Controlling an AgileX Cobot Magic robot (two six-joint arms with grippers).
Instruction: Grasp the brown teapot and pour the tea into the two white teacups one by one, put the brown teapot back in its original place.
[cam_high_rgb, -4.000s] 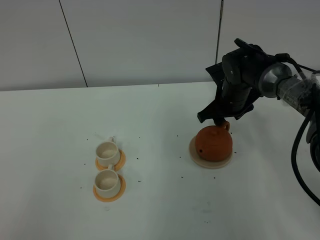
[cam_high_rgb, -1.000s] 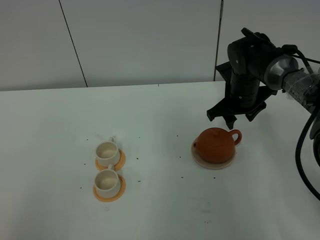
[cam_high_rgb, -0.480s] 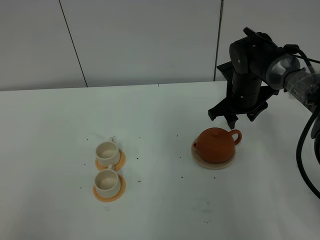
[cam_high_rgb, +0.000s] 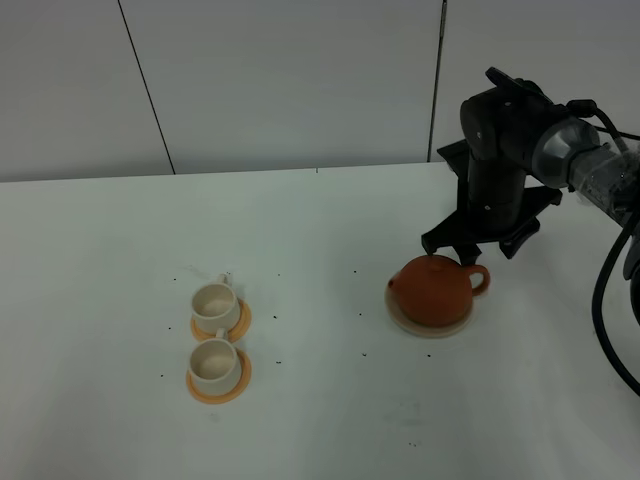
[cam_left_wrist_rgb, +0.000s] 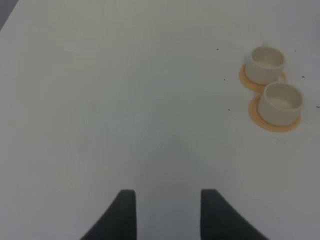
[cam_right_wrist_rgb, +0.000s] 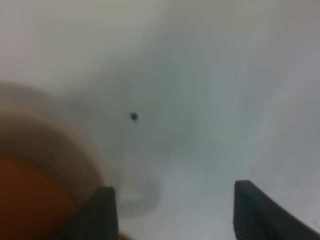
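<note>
My right gripper (cam_high_rgb: 472, 246) hangs just above the back of the brown teapot (cam_high_rgb: 430, 292), over its loop handle (cam_high_rgb: 481, 279), with my fingers (cam_right_wrist_rgb: 102, 212) about half open and nothing between them. The teapot sits upright on its beige coaster (cam_high_rgb: 425, 332), spout turned towards the two white teacups, far (cam_high_rgb: 214, 303) and near (cam_high_rgb: 211, 364), which stand on their orange saucers well apart from it across the table (cam_high_rgb: 320, 410). Both cups show only pale insides, so I judge pouring not yet done and turning the teapot to be the step in hand. Next I keep pushing the teapot round on its coaster with my fingers part open, without lifting it. My left gripper (cam_left_wrist_rgb: 167, 215) hovers parted and empty over bare table near the cups
</note>
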